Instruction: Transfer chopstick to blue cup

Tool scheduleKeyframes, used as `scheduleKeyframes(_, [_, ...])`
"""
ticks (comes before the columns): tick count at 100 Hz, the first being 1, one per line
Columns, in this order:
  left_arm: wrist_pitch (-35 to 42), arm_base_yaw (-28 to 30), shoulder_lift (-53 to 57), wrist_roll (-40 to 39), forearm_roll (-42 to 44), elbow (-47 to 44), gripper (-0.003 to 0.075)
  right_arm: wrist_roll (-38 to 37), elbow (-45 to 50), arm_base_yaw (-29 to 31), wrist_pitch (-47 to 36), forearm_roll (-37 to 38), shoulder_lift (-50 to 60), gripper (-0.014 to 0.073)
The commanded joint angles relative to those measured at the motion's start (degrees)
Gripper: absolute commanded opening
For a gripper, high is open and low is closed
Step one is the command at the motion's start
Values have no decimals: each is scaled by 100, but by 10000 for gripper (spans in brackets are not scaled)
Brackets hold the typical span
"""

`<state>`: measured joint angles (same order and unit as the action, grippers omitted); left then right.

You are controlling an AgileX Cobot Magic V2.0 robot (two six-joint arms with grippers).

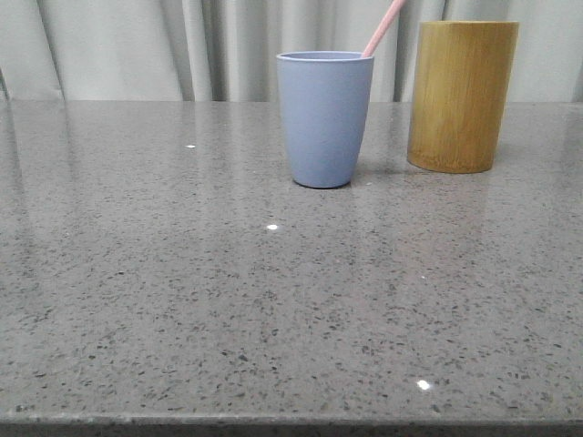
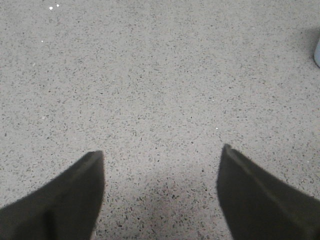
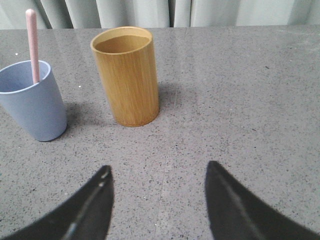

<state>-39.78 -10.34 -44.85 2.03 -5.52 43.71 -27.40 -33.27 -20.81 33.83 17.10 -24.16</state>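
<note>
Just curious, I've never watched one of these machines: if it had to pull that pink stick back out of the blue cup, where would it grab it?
Probably the bare upper part of the chopstick above the blue cup rim, coming from above. It leans on the rim, its lower part hidden inside. The right end effector is open and nearer than the bamboo cylinder.

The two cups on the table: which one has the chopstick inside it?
The blue cup holds the pink chopstick, which leans out over its rim. The taller bamboo cylinder beside it looks empty.

chopstick [image 1: 383, 27] tip cropped, lower end hidden in blue cup [image 1: 324, 118]
</note>
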Motion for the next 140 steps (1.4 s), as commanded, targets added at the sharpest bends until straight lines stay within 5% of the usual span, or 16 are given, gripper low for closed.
scheduleKeyframes(1, [396, 1, 38, -43, -47, 138, 314, 61, -156, 25, -503, 200, -23, 258])
scheduleKeyframes(16, [396, 1, 38, -43, -47, 138, 74, 61, -156, 25, -504, 200, -23, -65])
scheduleKeyframes(23, [396, 1, 38, -43, -47, 138, -18, 53, -156, 25, -510, 194, -23, -64])
scheduleKeyframes(114, [412, 1, 38, -43, -34, 113, -19, 53, -156, 25, -504, 194, -23, -67])
scheduleKeyframes(140, [2346, 1, 802, -43, 122, -991, -19, 53, -156, 25, -504, 194, -23, -67])
